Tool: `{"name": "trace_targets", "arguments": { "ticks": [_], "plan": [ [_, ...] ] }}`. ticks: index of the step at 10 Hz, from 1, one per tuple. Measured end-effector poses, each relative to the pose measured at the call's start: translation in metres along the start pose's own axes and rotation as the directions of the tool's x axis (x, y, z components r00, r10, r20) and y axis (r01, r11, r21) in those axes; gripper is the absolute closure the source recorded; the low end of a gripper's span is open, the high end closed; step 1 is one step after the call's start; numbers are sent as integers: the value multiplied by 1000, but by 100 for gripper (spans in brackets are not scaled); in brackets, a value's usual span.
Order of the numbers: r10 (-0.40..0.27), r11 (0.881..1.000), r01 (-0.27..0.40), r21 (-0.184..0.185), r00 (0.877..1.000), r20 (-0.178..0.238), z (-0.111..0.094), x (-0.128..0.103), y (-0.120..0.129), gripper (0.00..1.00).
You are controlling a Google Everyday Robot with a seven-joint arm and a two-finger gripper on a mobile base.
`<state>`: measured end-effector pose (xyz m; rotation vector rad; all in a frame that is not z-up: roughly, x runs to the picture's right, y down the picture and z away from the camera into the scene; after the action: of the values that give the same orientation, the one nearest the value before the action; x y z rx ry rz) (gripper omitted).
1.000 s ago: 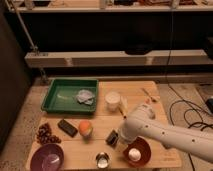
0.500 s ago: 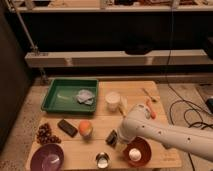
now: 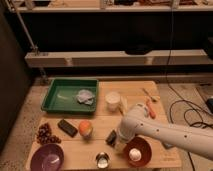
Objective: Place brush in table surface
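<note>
Where the white arm bends down near the front edge of the table surface [image 3: 75, 147], the gripper [image 3: 119, 139] hangs low, right beside the brush [image 3: 111, 136]. Spread or pinching — I cannot tell. A red bowl [image 3: 146, 146] sits just beside.

Matt wooden table surface [image 3: 133, 90]

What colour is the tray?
The tray is green, camera view. The gripper is beside the brush.
</note>
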<state>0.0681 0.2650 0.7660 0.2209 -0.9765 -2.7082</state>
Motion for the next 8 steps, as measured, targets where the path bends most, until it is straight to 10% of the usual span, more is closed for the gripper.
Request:
{"name": "trace_targets", "arguments": {
  "ticks": [5,8],
  "plan": [
    [-19,999,20,47,1000,-12,5,5,-1,94],
    [-29,996,30,78,999,-22,0,9,0,100]
  ]
}}
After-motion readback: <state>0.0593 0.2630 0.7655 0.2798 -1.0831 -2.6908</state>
